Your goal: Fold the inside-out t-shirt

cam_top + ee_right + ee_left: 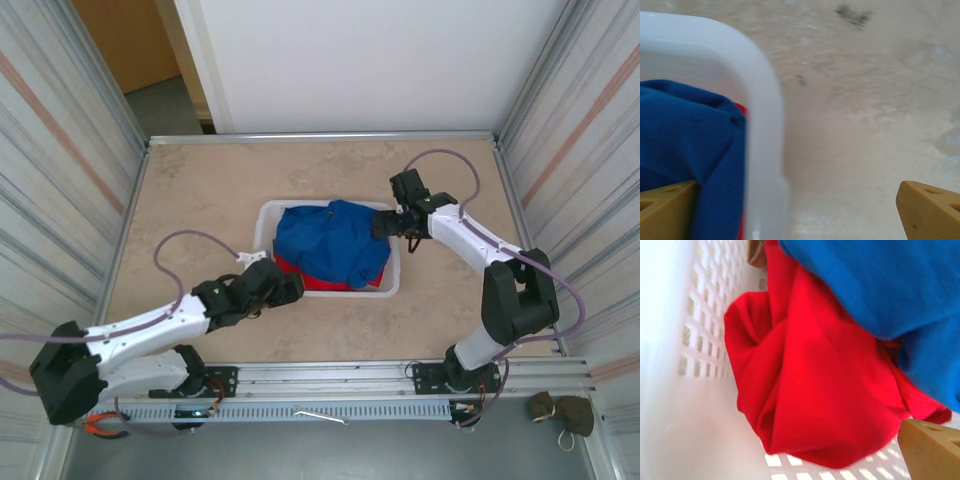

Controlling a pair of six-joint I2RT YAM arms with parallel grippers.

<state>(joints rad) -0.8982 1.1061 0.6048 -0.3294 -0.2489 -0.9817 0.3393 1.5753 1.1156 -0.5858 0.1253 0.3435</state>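
I see the blue inside-out t-shirt (330,240) heaped in the white basket (262,228) at frame centre over a red garment (312,281), my left gripper (285,287) wide at its lower-left corner, my right gripper (388,222) wide astride its right rim, neither holding anything.

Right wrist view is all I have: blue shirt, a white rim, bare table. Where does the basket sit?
Observer: The basket sits in the middle of the table, with the shirt heaped above its rim.
Operator: Anything under the shirt?
Observer: A red garment, bunched on the basket floor beneath the blue.
Operator: And the left gripper?
Observer: The left gripper is at the basket's near-left corner, open, facing the red garment and gripping nothing.
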